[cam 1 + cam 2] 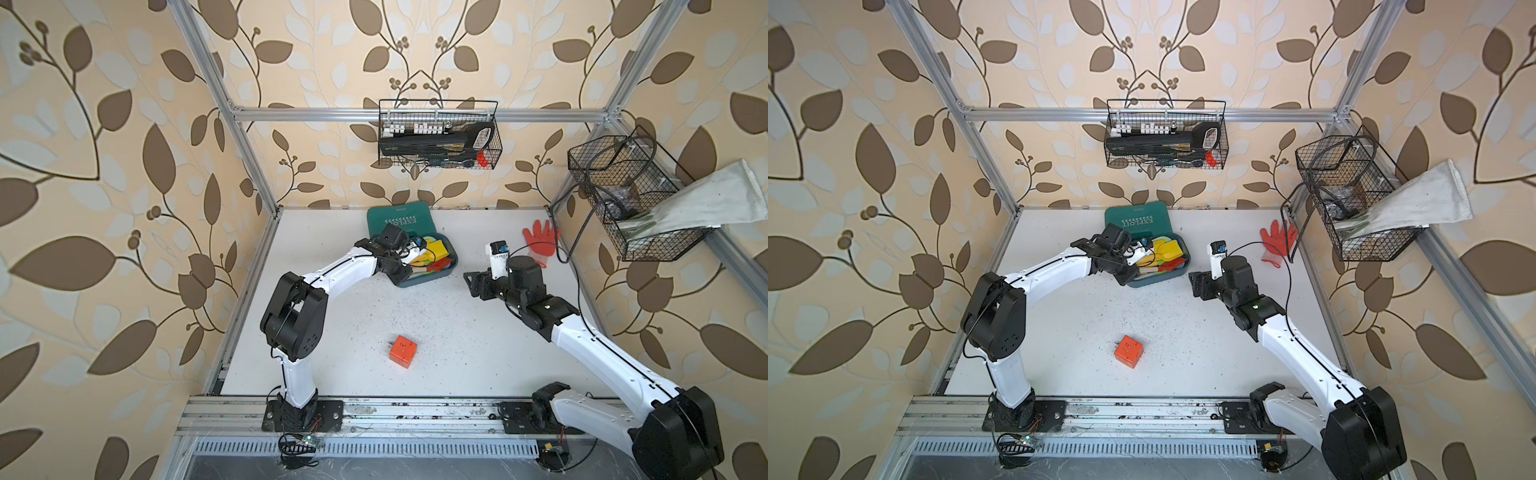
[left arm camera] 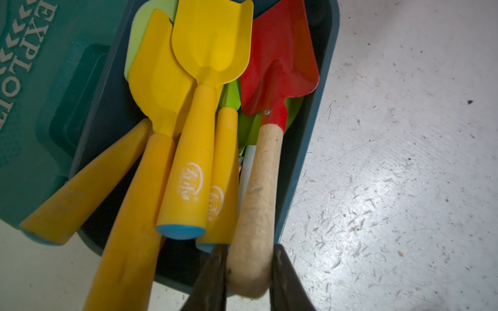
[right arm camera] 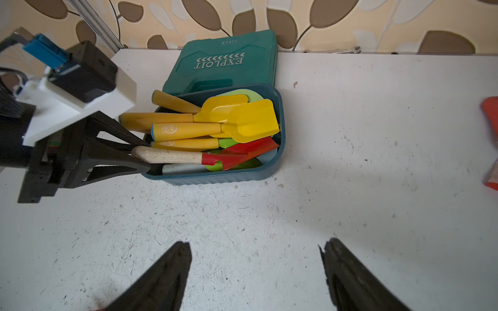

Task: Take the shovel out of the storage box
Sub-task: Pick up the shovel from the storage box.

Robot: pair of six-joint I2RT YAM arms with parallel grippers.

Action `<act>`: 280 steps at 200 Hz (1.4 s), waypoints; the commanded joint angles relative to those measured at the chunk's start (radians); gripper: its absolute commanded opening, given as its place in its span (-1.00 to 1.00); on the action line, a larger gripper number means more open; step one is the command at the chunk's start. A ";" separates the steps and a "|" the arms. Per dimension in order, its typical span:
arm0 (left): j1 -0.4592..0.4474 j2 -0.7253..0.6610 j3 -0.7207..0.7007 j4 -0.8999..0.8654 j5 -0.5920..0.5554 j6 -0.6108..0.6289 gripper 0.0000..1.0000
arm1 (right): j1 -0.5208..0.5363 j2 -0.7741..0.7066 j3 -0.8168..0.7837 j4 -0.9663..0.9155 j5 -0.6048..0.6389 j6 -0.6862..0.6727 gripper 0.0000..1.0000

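Both top views are evenly and brightly lit; only faint, soft shadows are cast on the table (image 1: 436, 316). The aluminium rails (image 1: 242, 137) are slightly bowed by lens distortion. In its wrist view, the left gripper (image 2: 249, 249) is rendered dark and blurred.

The white bench (image 1: 415, 316) is scratched and speckled. On it sit a blue storage box (image 3: 215, 178), right against a green case (image 1: 399, 218) at the back, an orange cube (image 1: 403, 352) near the front, and a red glove (image 1: 540, 241) on the right.
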 commanded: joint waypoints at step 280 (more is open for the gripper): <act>0.053 -0.215 -0.172 0.350 0.228 -0.392 -1.00 | -0.033 0.047 -0.009 0.006 -0.082 0.033 0.60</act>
